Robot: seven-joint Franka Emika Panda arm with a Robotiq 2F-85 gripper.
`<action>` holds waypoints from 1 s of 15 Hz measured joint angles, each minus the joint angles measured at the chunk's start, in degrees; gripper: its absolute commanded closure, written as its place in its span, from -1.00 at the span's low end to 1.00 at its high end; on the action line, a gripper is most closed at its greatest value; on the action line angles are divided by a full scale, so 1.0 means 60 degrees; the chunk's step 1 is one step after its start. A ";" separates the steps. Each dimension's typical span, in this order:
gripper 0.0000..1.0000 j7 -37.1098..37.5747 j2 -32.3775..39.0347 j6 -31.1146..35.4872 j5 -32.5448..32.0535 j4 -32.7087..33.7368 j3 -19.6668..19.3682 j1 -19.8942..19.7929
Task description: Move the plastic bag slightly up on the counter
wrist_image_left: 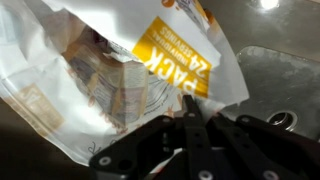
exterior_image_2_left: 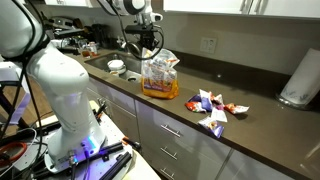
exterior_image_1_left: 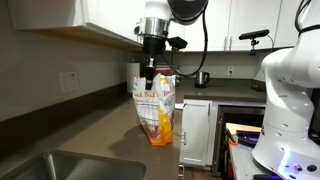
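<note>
In exterior view: plastic bag upright on counter, beyond sink; fingers at its top.
In exterior view: bag left of loose wrappers.
Wrist view: fingers closed, apparently pinching bag top.
Risk: thin film slips from pinch, bag topples.

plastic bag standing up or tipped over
Upright: the plastic bag stands on its orange bottom on the counter in both exterior views, gripper at its top.
</note>
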 measured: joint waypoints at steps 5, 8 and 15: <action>0.91 0.0330 0.0674 0.0442 0.0118 0.0548 0.0081 0.0000; 0.92 0.0628 0.0920 0.0674 0.0126 0.0766 0.0112 -0.0001; 0.38 0.1258 0.1154 0.1119 0.0126 0.0940 0.0147 -0.0013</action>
